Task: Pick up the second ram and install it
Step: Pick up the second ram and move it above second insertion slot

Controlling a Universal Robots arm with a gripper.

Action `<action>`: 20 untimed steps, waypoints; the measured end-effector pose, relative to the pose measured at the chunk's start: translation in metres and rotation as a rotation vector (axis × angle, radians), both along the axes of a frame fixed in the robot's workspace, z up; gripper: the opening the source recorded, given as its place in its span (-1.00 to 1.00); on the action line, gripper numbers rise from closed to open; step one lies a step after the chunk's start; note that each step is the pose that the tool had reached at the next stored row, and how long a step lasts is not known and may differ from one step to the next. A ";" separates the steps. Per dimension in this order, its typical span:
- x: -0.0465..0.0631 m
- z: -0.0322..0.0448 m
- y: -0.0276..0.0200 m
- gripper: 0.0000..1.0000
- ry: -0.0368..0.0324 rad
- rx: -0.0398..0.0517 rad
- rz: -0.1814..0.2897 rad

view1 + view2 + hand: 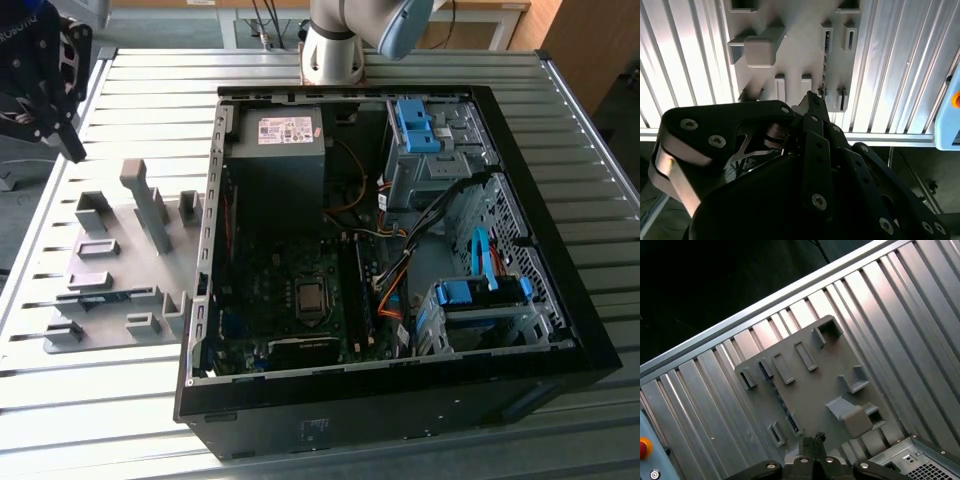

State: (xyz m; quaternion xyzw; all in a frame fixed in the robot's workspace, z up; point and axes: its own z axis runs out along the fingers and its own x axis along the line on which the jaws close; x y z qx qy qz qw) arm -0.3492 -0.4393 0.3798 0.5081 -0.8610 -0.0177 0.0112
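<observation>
The second ram point(100, 296) stands on its long edge in the grey holder plate point(130, 255), at the exterior view's left beside the open computer case point(560, 300). In the first wrist view it is a thin dark strip point(782, 402) held between small blocks. The second wrist view shows its edge point(825, 67) as a narrow toothed line. My black gripper point(72, 150) hangs above the plate. Its fingertips point(812, 440) meet in both wrist views point(811, 100), shut with nothing between them.
The motherboard point(290, 290) lies in the case with long memory slots point(358, 295) beside the processor socket. Cables, blue drive-bay latches point(480, 290) and a power supply point(280, 150) crowd the case. One tall grey peg rises from the plate. The arm's base point(335, 50) stands behind the case.
</observation>
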 end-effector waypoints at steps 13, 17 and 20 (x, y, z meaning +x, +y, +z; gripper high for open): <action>0.000 -0.0005 0.0000 -0.80 -0.0001 0.0000 0.196; -0.001 -0.0006 0.0000 -0.80 0.0000 0.0000 0.258; -0.001 -0.0006 0.0000 -0.80 0.0000 -0.0001 0.305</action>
